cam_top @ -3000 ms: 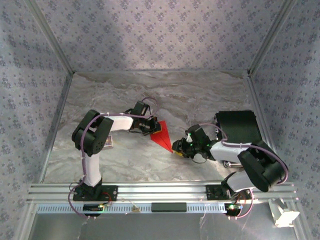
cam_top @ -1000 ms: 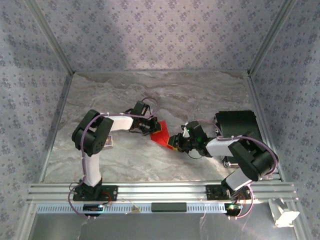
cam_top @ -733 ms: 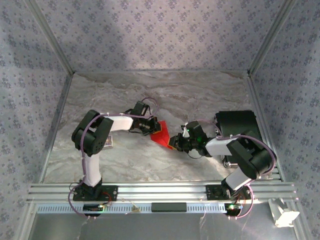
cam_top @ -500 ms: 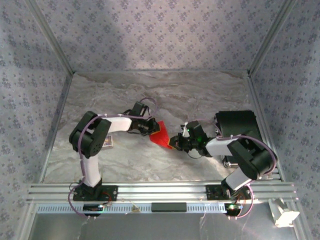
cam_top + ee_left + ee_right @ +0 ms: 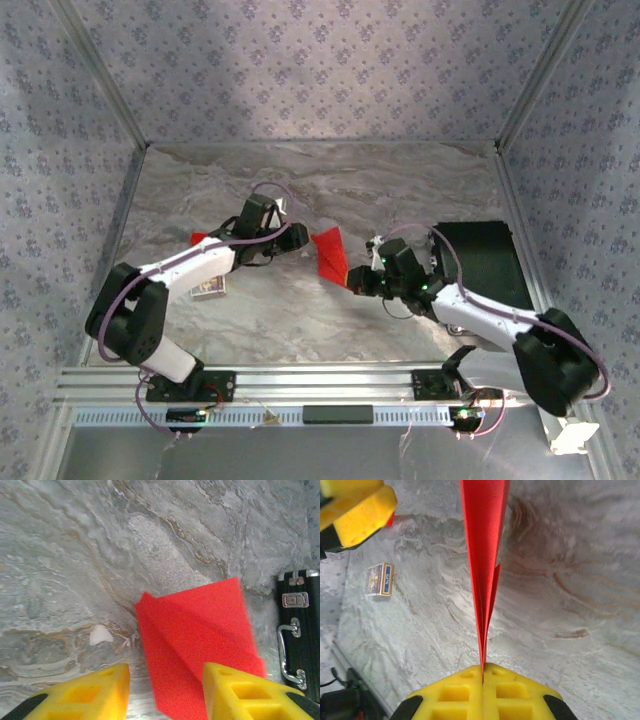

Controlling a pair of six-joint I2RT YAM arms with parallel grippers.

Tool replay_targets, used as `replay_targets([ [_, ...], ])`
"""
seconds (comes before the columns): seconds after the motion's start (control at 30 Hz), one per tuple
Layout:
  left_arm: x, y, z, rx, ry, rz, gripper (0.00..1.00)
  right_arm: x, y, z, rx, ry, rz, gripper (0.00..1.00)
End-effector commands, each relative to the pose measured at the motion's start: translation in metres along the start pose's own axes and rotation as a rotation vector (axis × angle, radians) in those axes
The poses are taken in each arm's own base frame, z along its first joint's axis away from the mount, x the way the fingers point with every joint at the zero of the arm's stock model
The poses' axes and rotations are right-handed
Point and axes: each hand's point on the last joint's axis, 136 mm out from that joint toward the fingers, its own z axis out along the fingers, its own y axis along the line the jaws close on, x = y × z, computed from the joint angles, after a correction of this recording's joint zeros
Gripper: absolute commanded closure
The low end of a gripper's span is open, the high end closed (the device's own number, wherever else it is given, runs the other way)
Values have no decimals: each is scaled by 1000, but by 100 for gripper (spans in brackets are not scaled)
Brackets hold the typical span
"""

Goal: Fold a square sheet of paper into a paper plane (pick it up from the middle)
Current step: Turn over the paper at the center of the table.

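The right gripper is clamped shut on one end of the red plane, held edge-up over the table middle, long axis pointing away from its fingers toward the left gripper, which hangs open and empty just beside it.

Counted on the table: 1 red paper plane, 1 small red paper piece, 1 small printed card, 1 black case. 2 robot arms: left arm, right arm. 2 yellow-fingered grippers: left gripper, right gripper.
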Motion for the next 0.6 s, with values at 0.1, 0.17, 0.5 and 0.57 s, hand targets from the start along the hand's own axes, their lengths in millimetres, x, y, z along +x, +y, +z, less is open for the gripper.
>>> replay_targets([
  [0.1,-12,7,-20,-41,-99,33,54,-22,-17,-33,250,-108,-223,98],
  [0.17,-15,7,-25,-30,-131,29,50,-26,-17,-42,315,-134,-287,98],
  [0.5,-26,17,-40,-43,-203,-6,34,-36,-26,-66,744,-128,-572,99],
  [0.57,-27,21,-42,-50,-207,-16,31,-35,-29,-68,827,-105,-621,99],
])
